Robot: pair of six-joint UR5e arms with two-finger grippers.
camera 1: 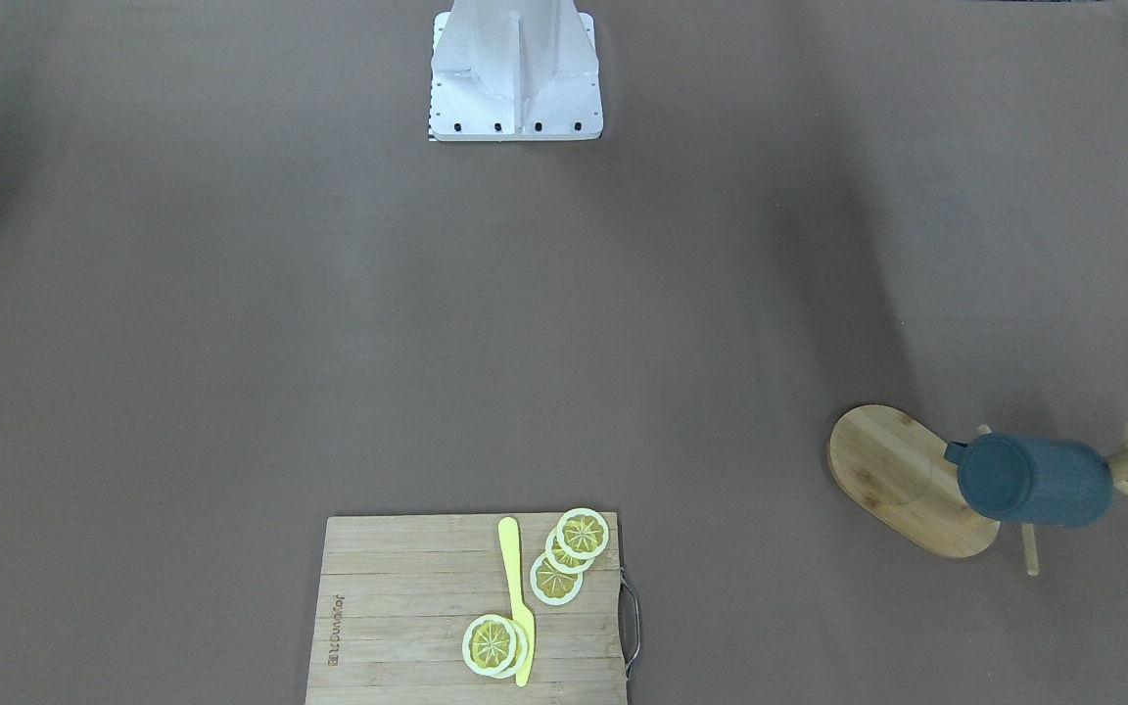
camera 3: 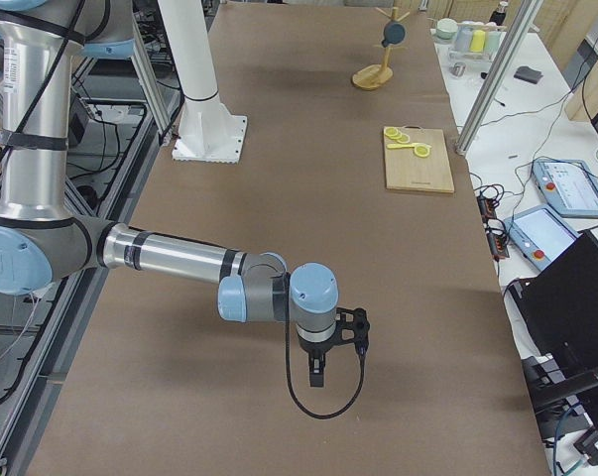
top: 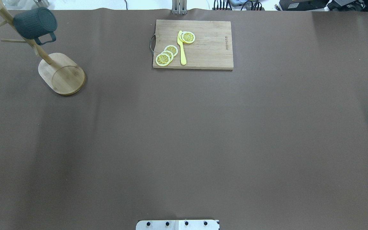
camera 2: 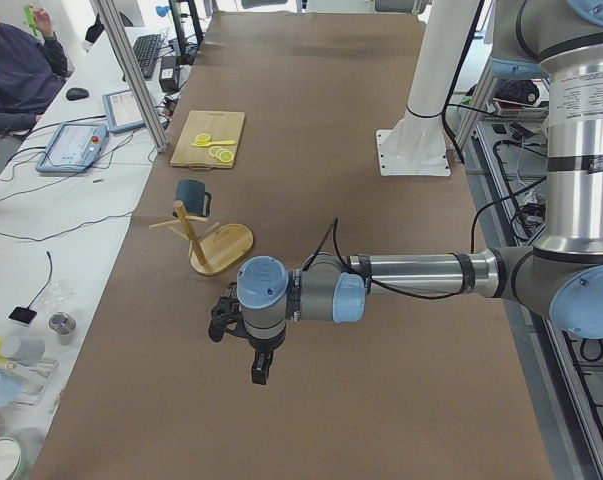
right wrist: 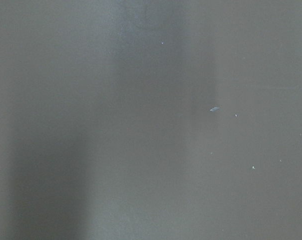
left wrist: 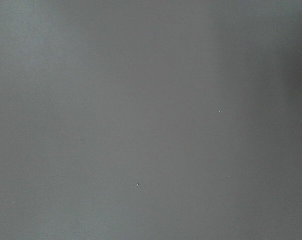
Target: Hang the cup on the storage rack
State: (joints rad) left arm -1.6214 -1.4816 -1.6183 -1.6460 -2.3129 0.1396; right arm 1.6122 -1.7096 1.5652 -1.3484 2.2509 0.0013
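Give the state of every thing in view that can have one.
cup: hung on the storage rack, off the table.
storage rack: upright, bearing the cup.
cutting board: flat on the table.
lemon slices: flat on the cutting board, overlapping.
knife: flat on the cutting board.
left claw: above bare table; open or shut cannot be told.
right claw: above bare table; open or shut cannot be told.

I see a wide table (top: pixel 184 143) under a plain brown cover, faintly creased. Three things stand directly on it. The storage rack (top: pixel 63 78) sits on its flat oval base toward the robot's far left corner. A rectangular bamboo cutting board (top: pixel 209 48) lies mid far edge, well apart from it. The white pedestal (camera 1: pixel 515 108) stands at the near edge.
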